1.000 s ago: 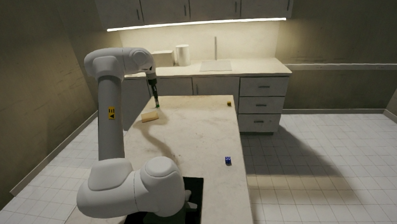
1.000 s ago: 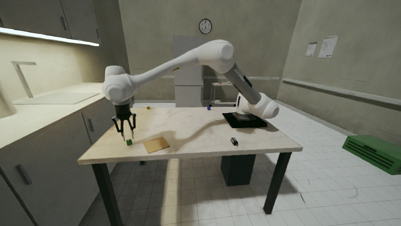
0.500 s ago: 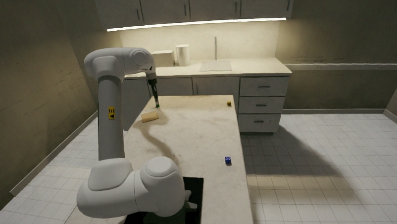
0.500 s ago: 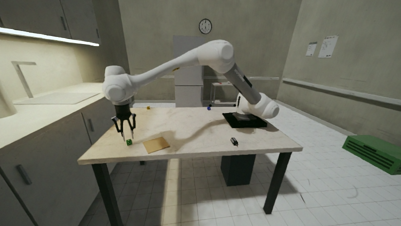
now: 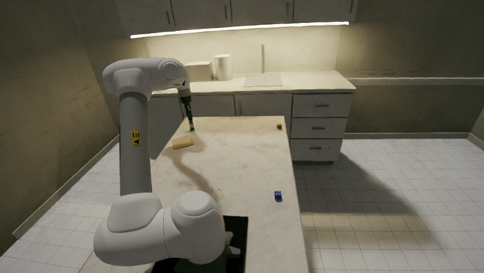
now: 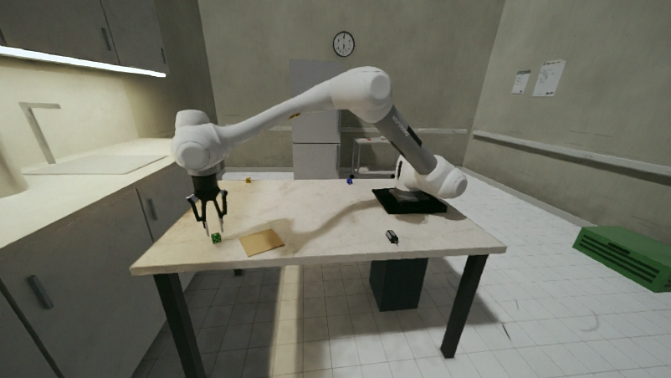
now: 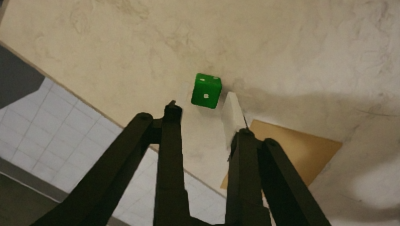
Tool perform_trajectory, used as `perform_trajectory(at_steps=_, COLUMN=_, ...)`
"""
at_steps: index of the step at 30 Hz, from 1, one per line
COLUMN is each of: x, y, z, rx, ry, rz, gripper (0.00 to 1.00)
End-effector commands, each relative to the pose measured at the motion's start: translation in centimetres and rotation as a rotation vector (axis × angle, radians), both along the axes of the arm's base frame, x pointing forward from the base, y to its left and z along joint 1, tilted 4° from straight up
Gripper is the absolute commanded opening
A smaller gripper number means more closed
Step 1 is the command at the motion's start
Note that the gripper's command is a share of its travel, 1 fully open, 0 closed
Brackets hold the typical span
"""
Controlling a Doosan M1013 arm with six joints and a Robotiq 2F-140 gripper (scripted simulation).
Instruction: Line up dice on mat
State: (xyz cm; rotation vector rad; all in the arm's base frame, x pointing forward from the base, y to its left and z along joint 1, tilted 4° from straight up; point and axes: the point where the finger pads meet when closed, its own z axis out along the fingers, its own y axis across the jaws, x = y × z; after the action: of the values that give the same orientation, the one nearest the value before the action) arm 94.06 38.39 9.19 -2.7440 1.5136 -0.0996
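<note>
Green die (image 5: 192,128) (image 6: 216,237) (image 7: 206,91), upper middle of the wrist view: centre the partly open, empty claw (image 5: 191,125) (image 6: 214,231) (image 7: 206,98) over it, then lower straight before gripping.

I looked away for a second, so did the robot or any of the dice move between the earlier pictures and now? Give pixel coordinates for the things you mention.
Nothing visibly changed. The arm and the gripper (image 5: 191,128) (image 6: 214,232) (image 7: 206,98) hold the same pose, with nothing taken hold of or let go. The green die (image 6: 216,237) (image 7: 206,91), yellow die (image 5: 279,125) (image 6: 248,180), blue die (image 5: 277,195) (image 6: 349,181) and mat (image 5: 182,142) (image 6: 261,242) (image 7: 295,150) stayed put.
</note>
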Motion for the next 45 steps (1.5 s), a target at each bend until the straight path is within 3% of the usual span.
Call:
perform_trajectory(at_steps=1, x=0.0, y=0.0, z=0.2, rx=0.001, ry=-0.002, rz=0.000, gripper=0.35)
perform_trajectory(at_steps=29, x=0.0, y=0.0, z=-0.1, rx=0.001, ry=-0.002, rz=0.000, gripper=0.35)
perform_trajectory(at_steps=45, x=0.2, y=0.0, z=-3.0, rx=0.001, ry=-0.002, rz=0.000, gripper=0.35)
